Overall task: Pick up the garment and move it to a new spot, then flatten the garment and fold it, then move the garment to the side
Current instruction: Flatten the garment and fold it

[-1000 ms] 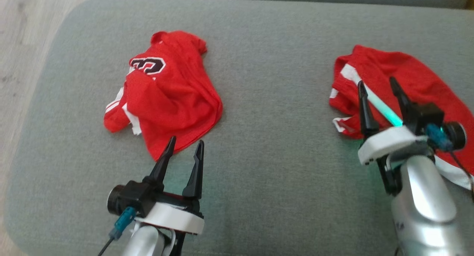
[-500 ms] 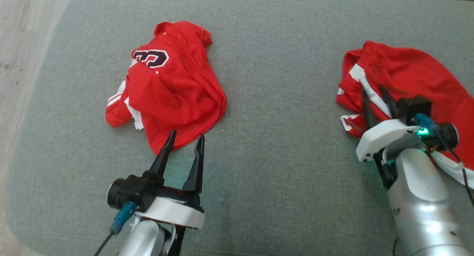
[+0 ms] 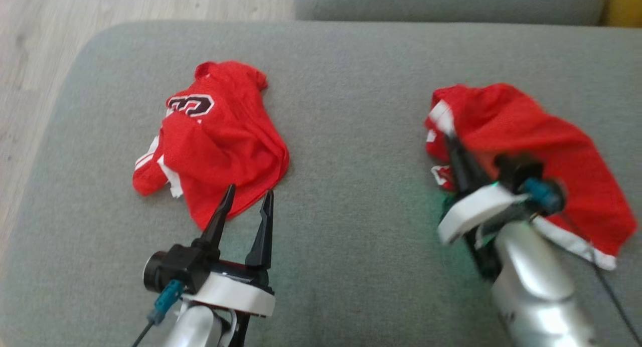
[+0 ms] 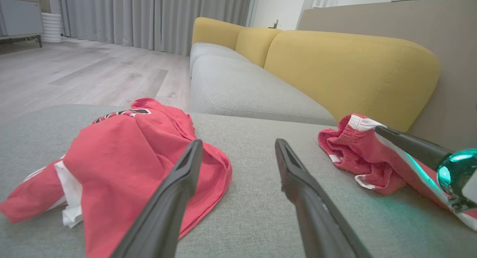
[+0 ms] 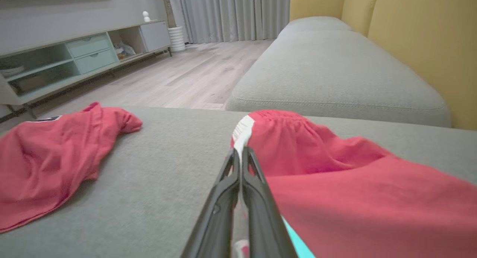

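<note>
Your right pincer [image 5: 241, 155], spread a second ago, now clenches the white-trimmed edge of the crumpled red mesh garment [image 5: 328, 157]; left pincer [image 3: 247, 200] gapes idle, so lifting looks next.

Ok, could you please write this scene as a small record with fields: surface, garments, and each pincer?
surface: grey cushion
garment on the left: numbered red jersey, crumpled, not held
garment on the right: striped red garment, bunched
left pincer: open, by the jersey's near corner, holding nothing
right pincer: shut on the striped red garment's white-trimmed edge
</note>
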Motion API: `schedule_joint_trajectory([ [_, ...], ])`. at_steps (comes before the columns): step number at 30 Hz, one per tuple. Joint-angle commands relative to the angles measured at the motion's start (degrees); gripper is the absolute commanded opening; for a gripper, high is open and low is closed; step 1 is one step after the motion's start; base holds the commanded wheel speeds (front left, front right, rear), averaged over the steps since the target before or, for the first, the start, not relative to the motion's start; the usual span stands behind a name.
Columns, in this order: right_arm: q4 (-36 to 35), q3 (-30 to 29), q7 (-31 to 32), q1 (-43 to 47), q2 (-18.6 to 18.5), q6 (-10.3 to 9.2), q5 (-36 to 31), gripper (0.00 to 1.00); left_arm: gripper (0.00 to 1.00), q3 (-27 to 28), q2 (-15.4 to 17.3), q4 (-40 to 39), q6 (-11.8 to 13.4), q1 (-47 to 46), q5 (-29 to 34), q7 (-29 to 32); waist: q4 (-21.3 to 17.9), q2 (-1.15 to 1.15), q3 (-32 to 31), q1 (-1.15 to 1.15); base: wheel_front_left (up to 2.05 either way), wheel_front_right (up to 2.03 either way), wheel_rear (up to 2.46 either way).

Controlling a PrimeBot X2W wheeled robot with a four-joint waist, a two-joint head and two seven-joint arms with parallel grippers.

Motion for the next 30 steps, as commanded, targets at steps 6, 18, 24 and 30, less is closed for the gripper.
schedule_joint_trajectory([
  [6,-7.57,13.29,1.43,5.64,0.11,-0.04,6.68,0.0,1.0,2.31,-0.06,-1.42,0.37,0.74,-0.57,-0.55,-2.04,0.0,-3.56,0.01,0.0,0.0,0.0],
  [18,-11.43,25.92,7.32,11.04,0.11,-0.04,11.25,0.0,1.0,2.78,-0.06,-1.58,0.46,2.11,-0.44,-0.55,-2.71,0.0,-4.83,0.01,0.0,0.0,0.0],
  [24,-10.9,20.94,4.29,11.66,0.11,-0.04,9.22,1.0,1.0,2.99,-0.06,-2.0,0.58,2.39,-0.22,-0.55,-3.47,0.0,-4.87,0.01,0.0,0.0,0.0],
  [30,-14.3,11.14,0.88,14.2,0.11,-0.04,4.85,1.0,1.0,3.56,-0.06,-2.38,0.63,2.69,-0.04,-0.55,-5.66,0.0,-5.25,0.01,0.0,0.0,0.0],
])
